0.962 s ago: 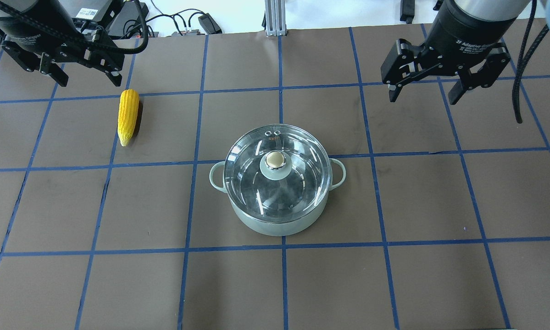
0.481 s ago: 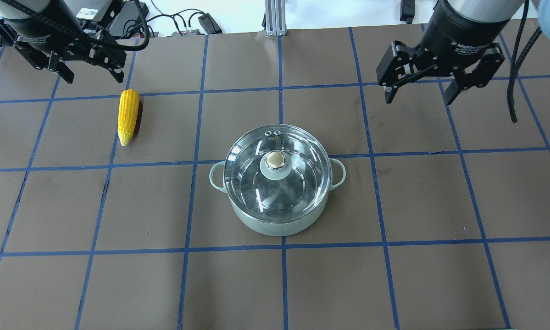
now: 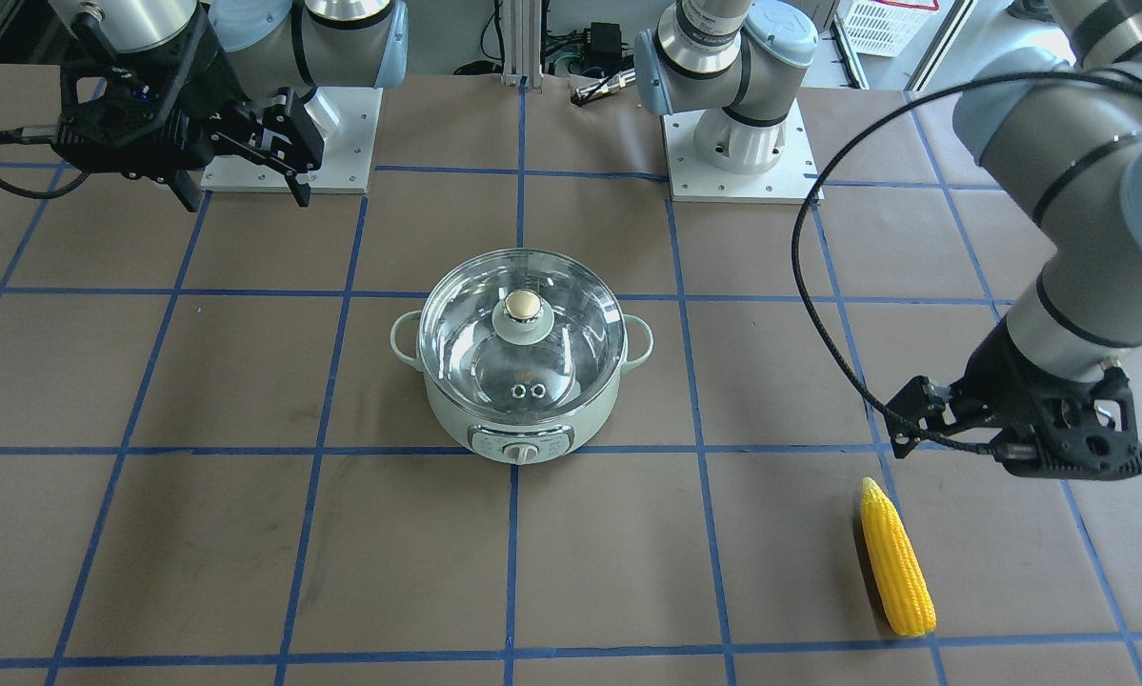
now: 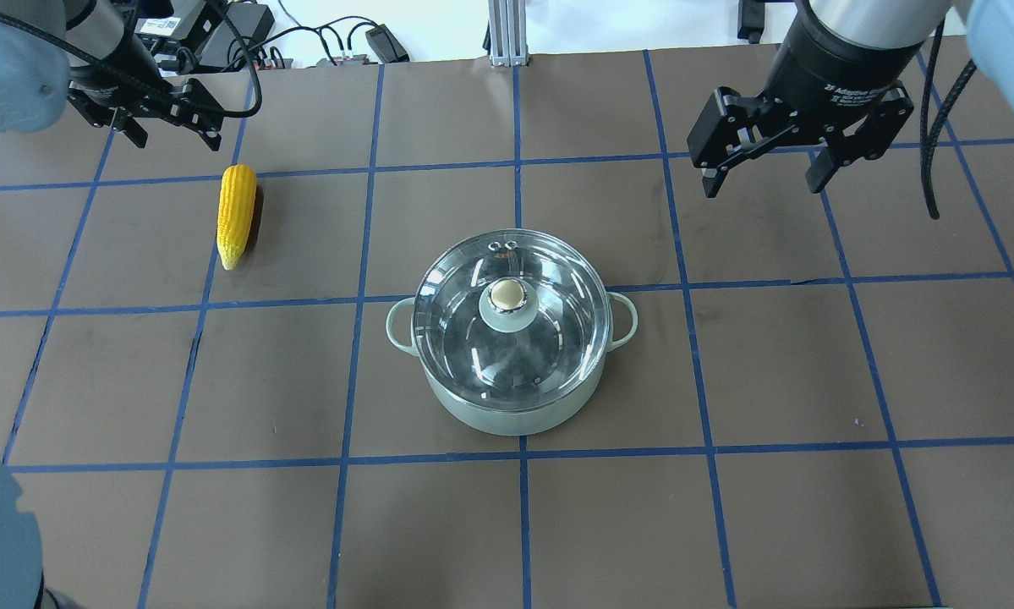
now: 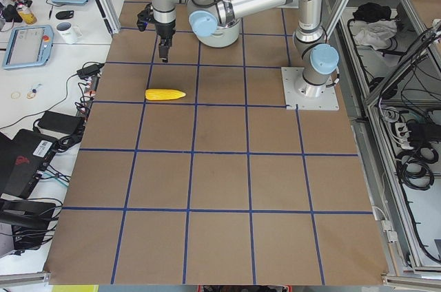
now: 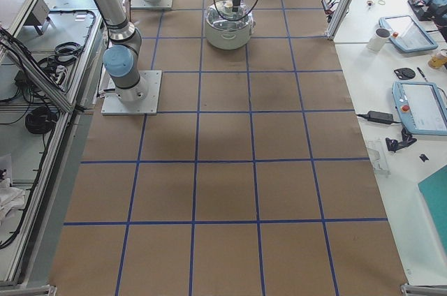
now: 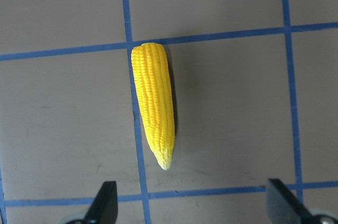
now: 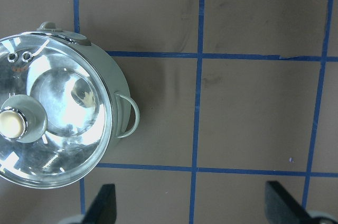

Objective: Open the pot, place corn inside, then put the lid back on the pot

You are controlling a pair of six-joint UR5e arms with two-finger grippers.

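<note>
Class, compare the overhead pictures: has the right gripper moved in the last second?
Yes. The right gripper has slid leftward in the overhead view. Its outer jaw now overlaps the blue tape line that it earlier lay beyond.

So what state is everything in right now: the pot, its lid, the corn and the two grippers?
pot: upright on the table, closed.
lid: seated on the pot.
corn: lying flat on the table, outside the pot, not held.
left gripper: open, empty, near the corn.
right gripper: open, empty, apart from the pot.
</note>
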